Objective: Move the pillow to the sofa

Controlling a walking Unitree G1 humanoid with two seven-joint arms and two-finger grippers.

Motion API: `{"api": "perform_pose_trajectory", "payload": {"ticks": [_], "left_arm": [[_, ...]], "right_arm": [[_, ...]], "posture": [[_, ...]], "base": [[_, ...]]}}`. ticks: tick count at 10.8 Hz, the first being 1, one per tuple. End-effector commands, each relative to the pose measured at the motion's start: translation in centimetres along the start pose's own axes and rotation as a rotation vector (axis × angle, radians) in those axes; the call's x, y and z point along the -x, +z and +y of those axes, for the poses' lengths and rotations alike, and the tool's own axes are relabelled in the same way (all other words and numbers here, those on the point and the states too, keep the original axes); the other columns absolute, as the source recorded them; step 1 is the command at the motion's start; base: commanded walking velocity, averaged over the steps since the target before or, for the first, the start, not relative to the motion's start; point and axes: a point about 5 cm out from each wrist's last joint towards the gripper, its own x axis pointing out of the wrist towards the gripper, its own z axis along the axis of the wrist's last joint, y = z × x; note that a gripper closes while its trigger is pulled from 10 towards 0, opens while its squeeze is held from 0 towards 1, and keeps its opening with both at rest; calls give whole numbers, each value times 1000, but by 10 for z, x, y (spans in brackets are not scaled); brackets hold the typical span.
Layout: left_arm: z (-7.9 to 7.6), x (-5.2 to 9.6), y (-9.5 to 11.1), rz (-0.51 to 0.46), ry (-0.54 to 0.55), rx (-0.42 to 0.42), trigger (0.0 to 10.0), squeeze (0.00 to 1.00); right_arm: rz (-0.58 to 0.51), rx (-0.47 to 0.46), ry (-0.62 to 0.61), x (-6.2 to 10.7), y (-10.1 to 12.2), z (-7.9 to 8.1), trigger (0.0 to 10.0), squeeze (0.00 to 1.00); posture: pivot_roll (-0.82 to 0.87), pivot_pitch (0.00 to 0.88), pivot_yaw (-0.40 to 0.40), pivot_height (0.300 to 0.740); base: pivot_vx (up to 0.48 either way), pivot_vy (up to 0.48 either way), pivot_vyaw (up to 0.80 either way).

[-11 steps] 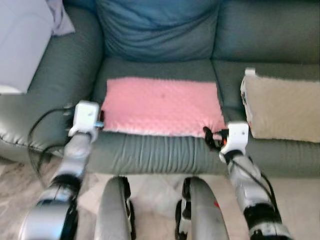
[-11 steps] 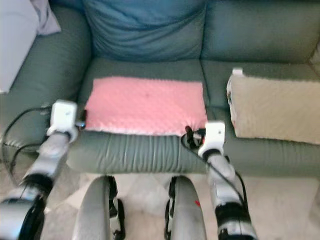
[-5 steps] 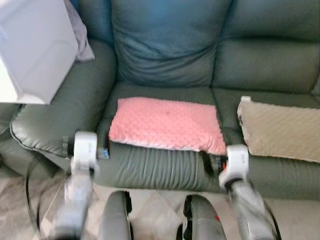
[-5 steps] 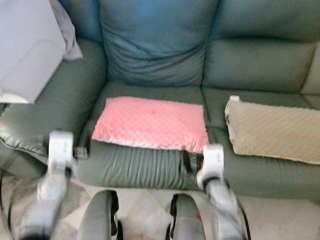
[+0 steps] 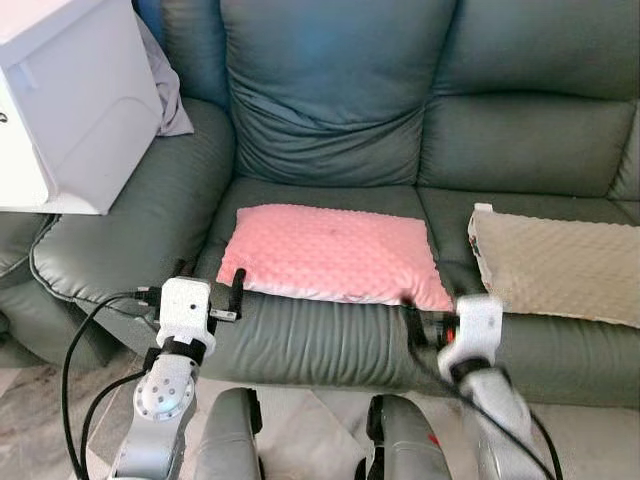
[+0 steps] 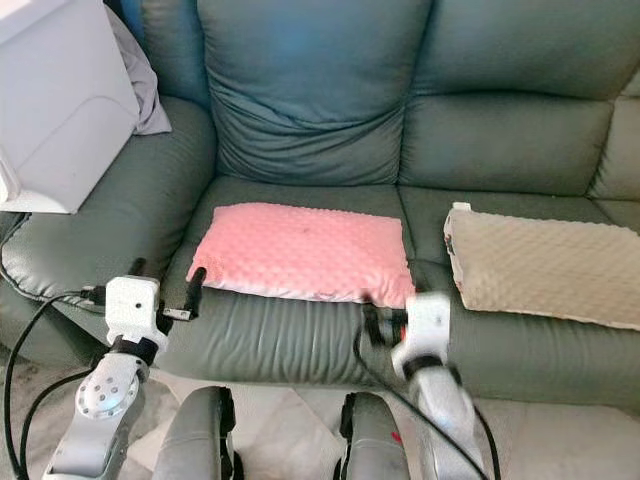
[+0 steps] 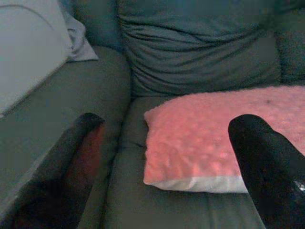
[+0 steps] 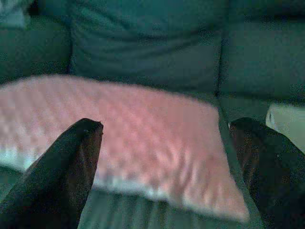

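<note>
— Where's the pillow?

— The pink pillow (image 5: 333,253) lies flat on the left end seat of the grey-green sofa (image 5: 330,100), its front edge near the front of the cushion. Nothing is touching it.

— And the grippers?

— The left gripper (image 5: 208,291) hangs in front of the seat, just off the pillow's near left corner, its two black fingers (image 7: 267,162) spread wide apart and holding nothing. The right gripper (image 5: 415,318) sits by the pillow's near right corner, low against the front of the seat; from its own wrist camera the fingers (image 8: 62,167) are spread too, the pillow showing in the gap between them, not gripped.

— What else is around it?

— A beige pillow (image 5: 560,265) lies on the next seat to the right, a narrow strip of cushion between it and the pink one. On the left, a white box-like unit (image 5: 65,95) stands over the sofa's armrest, with a pale grey cloth (image 5: 170,95) tucked behind it. Black cables (image 5: 80,340) loop down from the left arm, and the robot's legs (image 5: 235,435) stand on a pale floor.
</note>
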Motion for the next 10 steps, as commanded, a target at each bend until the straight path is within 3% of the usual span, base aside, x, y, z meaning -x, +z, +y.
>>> {"api": "perform_pose_trajectory", "payload": {"ticks": [1, 4, 6, 10], "left_arm": [[-3, -3, 0, 12, -20, -3, 10000, 0], [-14, -19, 7, -13, -39, 12, 10000, 0], [-11, -28, 12, -22, -16, 16, 10000, 0], [-18, -32, 8, 0, -3, 13, 10000, 0]], "right_arm": [[-24, -5, -17, -4, 5, -1, 10000, 0], [-27, -11, 10, -15, 9, 2, 10000, 0], [-31, 0, 22, -20, 11, 2, 10000, 0], [-26, -8, 32, -22, 11, 3, 10000, 0]], "posture": [[-9, 0, 10, 645], [-19, 0, 4, 694], [-24, 0, 2, 734], [-31, 0, 5, 740]], "base": [[0, 0, 0], [0, 0, 0], [0, 0, 0], [0, 0, 0]]}}
